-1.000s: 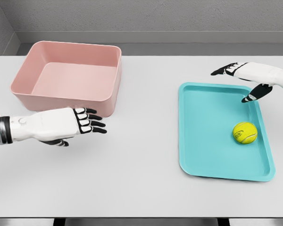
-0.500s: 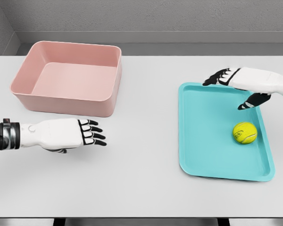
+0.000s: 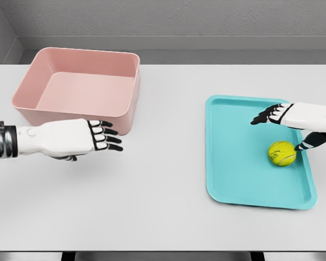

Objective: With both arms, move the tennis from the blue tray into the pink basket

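The ball sits in the blue tray, toward its 3 o'clock side, close to the right rim and not yet lifted. The right hand hangs over it from 1 o'clock, open: its fingers reach out toward 9 o'clock above the tray floor, while the thumb drops down just beside the ball's 3 o'clock edge. That spread looks like a bracket for the ball, thumb on one side and fingers ready to close from the other, so I judge this to be the approach before a grasp. Whether the thumb touches the ball cannot be told.

The left hand hovers over the table at the basket's 6 o'clock, just in front of its near wall, fingers relaxed and pointing toward 3 o'clock, holding nothing. Placed there, in front of the basket, it seems to wait for a handover, since the basket lies far at 9 o'clock from the tray, likely beyond the right arm's easy reach.
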{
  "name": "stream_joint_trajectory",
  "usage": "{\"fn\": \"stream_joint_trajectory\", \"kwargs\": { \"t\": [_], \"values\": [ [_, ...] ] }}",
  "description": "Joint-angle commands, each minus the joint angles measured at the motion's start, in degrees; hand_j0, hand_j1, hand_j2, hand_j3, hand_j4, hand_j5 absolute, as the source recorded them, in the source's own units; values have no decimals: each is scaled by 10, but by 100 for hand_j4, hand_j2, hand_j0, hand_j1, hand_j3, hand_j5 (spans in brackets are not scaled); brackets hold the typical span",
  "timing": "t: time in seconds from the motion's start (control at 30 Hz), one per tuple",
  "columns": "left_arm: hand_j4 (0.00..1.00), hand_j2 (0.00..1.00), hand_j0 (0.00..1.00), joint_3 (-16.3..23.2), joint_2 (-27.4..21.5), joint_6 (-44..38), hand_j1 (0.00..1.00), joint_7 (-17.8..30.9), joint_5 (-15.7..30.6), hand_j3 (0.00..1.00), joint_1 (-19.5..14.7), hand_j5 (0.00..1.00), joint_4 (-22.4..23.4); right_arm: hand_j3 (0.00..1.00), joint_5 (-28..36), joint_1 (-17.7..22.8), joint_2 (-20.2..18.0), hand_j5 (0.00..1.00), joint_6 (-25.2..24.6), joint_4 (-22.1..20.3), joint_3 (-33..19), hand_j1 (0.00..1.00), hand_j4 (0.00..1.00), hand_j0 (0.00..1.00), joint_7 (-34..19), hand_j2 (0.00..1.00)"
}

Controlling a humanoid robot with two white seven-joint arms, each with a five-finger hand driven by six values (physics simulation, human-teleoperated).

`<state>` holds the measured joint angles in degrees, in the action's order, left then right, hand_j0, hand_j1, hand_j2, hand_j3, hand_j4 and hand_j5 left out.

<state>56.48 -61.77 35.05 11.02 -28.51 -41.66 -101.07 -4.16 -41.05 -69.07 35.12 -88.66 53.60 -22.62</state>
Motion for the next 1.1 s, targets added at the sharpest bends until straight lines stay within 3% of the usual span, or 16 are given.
{"fn": "stream_joint_trajectory", "kwargs": {
  "t": [0.0,0.27,0.57,1.07],
  "values": [
    [100,100,100,-2,2,-1,100,-1,21,100,0,100,0,100,4,4,-7,100,-1,-12,-1,100,100,100,0,100],
    [100,100,100,-2,38,-1,100,-2,28,100,3,100,0,100,4,28,-5,100,-1,-8,0,100,100,100,-3,100],
    [100,100,100,1,36,-1,100,-1,28,100,6,100,0,100,-1,41,23,100,-1,51,2,100,100,100,-4,100],
    [100,100,100,2,28,-1,100,2,27,100,3,100,0,100,-2,54,24,100,-1,73,5,100,100,100,-6,100]
  ]
}}
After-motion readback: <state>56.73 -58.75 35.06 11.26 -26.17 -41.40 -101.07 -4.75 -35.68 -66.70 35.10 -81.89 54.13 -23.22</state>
